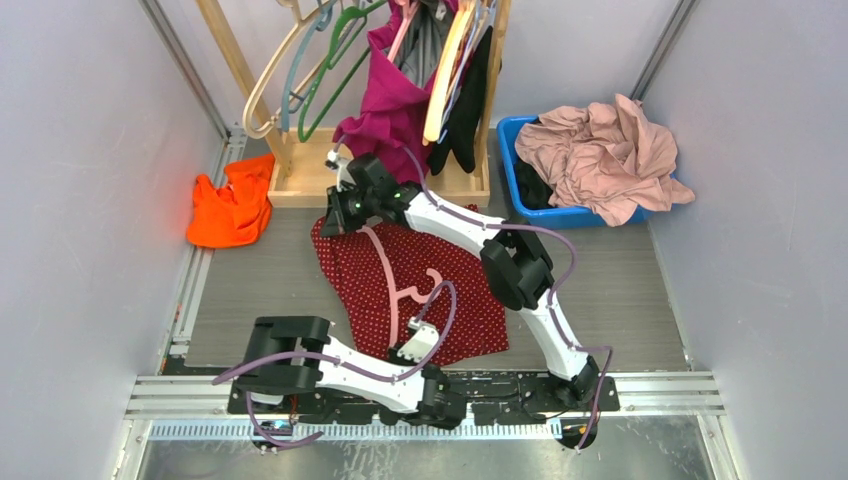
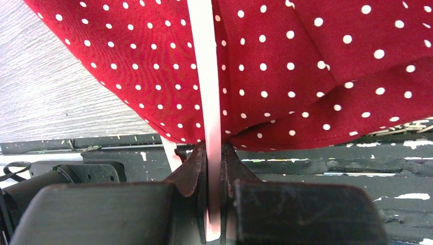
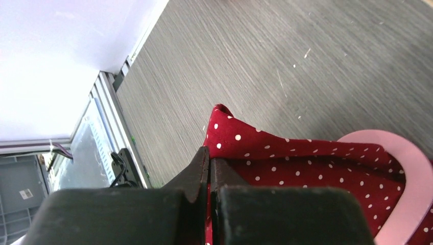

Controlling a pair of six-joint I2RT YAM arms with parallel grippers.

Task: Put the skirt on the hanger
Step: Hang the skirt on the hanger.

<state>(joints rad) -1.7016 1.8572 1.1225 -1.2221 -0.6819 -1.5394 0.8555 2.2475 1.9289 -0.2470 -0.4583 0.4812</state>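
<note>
The dark red dotted skirt [image 1: 462, 300] lies spread on the grey table. On top of it lies the thin pink hanger [image 1: 386, 278], its hook pointing right. My left gripper [image 1: 405, 347] is at the skirt's near edge. In the left wrist view it [image 2: 213, 153] is shut on the hanger's pale bar [image 2: 208, 76], which runs up over the skirt [image 2: 306, 66]. My right gripper [image 1: 333, 222] is at the skirt's far left corner. The right wrist view shows it [image 3: 210, 155] shut on the skirt's edge [image 3: 286, 158], with red cloth between the jaws and the hanger's curved end [image 3: 411, 168] beside it.
A wooden rack [image 1: 300, 175] at the back holds tan and green hangers and a magenta garment [image 1: 390, 100]. A blue bin [image 1: 560, 212] with a pale pink garment [image 1: 610, 150] stands at the back right. An orange cloth [image 1: 232, 205] lies at the left.
</note>
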